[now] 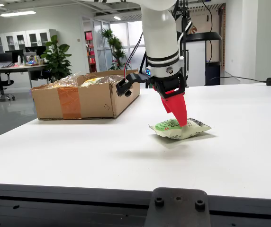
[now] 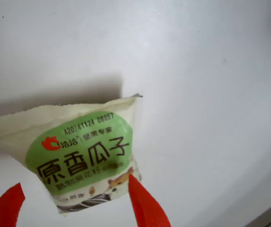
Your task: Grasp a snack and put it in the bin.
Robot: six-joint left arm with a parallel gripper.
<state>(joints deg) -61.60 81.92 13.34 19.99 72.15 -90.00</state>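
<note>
Both fingers [image 2: 145, 203] seemingly astride snack [image 2: 85, 153]

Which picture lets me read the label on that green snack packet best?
The view that rides on the gripper: the snack packet fills it, printed face up, between the red fingertips. The side view shows the packet small and edge-on under the gripper, its print unreadable.

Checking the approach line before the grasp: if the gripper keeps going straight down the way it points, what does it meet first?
The snack packet. The gripper points down at it, red jaws open on either side of its lower end. In the side view the tips look level with the packet on the white table; contact is unclear.
</note>
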